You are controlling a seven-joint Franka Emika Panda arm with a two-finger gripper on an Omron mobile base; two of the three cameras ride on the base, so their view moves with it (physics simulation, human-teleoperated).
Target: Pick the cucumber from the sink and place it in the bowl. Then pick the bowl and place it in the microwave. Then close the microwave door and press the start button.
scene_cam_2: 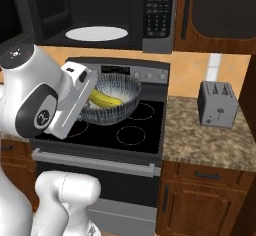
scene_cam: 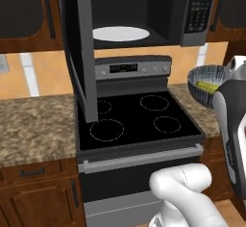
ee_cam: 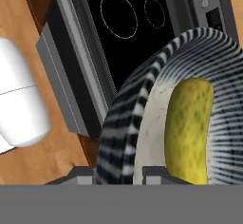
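Observation:
The ribbed dark grey bowl (scene_cam_2: 116,101) (scene_cam: 202,77) (ee_cam: 122,123) hangs tilted in the air over the stove. The yellow-green cucumber (scene_cam_2: 104,99) (scene_cam: 208,87) (ee_cam: 190,128) lies inside it. My gripper (scene_cam_2: 86,104) (ee_cam: 121,174) is shut on the bowl's near rim, one finger inside and one outside. Above, the black microwave (scene_cam: 144,9) (scene_cam_2: 100,5) stands with its door (scene_cam: 82,53) swung open to the left. The sink is out of view.
A flat white plate (scene_cam: 120,33) (scene_cam_2: 96,33) lies on the microwave floor. The keypad panel (scene_cam: 198,5) (scene_cam_2: 159,10) is on its right side. Below is the black cooktop (scene_cam: 134,120). A silver toaster (scene_cam_2: 217,103) stands on the right counter.

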